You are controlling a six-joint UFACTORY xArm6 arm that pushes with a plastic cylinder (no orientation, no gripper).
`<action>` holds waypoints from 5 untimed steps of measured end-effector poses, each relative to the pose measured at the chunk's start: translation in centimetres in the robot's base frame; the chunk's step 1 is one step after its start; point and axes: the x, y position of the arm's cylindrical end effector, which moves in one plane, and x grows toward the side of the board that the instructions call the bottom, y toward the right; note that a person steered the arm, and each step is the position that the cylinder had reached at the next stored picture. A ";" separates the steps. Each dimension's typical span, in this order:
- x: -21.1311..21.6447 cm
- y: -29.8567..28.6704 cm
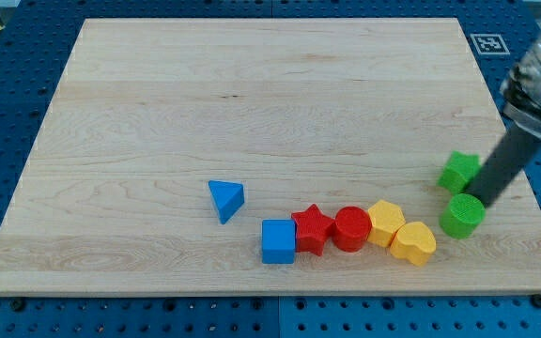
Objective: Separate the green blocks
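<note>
Two green blocks lie at the view's right. A green star-like block [459, 171] is above, and a green cylinder [462, 215] is just below it with a small gap between them. My dark rod comes down from the upper right. My tip [486, 199] rests on the board between the two, at their right side, touching or nearly touching the cylinder's top right edge.
A row of blocks runs along the view's bottom: blue cube [278, 241], red star [313, 228], red cylinder [351, 228], yellow hexagon [385, 222], yellow heart [412, 242]. A blue triangle [225, 199] lies left of them. The wooden board's right edge [524, 188] is close to the green blocks.
</note>
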 end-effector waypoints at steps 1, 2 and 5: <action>-2.5 -0.1; -0.9 -0.1; 6.7 6.3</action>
